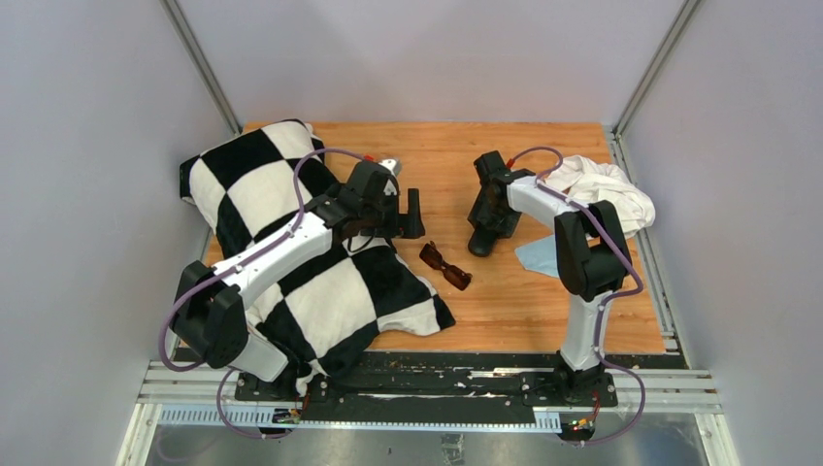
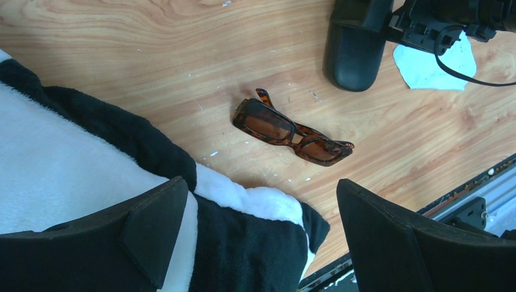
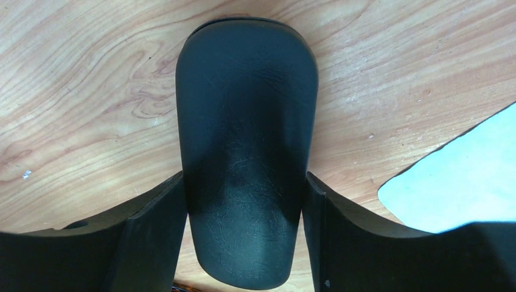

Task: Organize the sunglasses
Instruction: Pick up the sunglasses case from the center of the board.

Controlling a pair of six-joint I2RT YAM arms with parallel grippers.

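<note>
The sunglasses (image 1: 444,265), with a reddish-brown frame and brown lenses, lie folded on the wooden table; they also show in the left wrist view (image 2: 292,131). My left gripper (image 1: 410,216) is open and empty, hovering over the edge of the checkered cushion, up and left of the sunglasses (image 2: 261,188). My right gripper (image 1: 488,221) straddles the closed black case (image 1: 481,244), which lies on the table. Its fingers (image 3: 152,231) press both sides of the case (image 3: 246,121).
A black-and-white checkered cushion (image 1: 291,243) covers the left of the table. A light blue cloth (image 1: 536,256) lies right of the case. A crumpled white cloth (image 1: 607,189) sits at the back right. Bare wood (image 1: 437,155) shows behind the grippers.
</note>
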